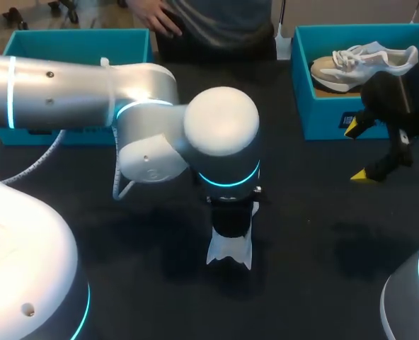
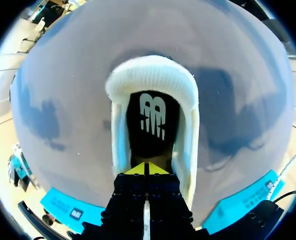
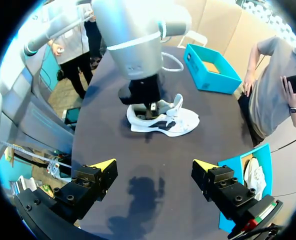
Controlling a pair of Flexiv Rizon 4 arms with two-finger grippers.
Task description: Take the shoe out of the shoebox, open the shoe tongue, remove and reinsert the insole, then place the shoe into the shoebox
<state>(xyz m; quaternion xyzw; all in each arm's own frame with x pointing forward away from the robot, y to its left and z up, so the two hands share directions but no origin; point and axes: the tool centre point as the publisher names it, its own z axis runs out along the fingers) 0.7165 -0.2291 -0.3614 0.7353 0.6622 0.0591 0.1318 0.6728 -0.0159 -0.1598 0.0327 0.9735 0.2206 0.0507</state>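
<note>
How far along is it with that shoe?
Done: the shoe is out of the box and on the table. In hand: the left claw, tips together, is inside the shoe at the insole, which lies in place. Left: pulling the insole out, refitting it, boxing the shoe. The right claw hangs open.

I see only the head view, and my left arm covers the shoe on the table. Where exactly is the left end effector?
Observer: In the left wrist view the left end effector is at the opening of the shoe, tips together, just over the black insole.
Operator: And the shoebox behind my left arm, is it empty?
Observer: The right wrist view shows only its brown bottom, no shoe inside.
</note>
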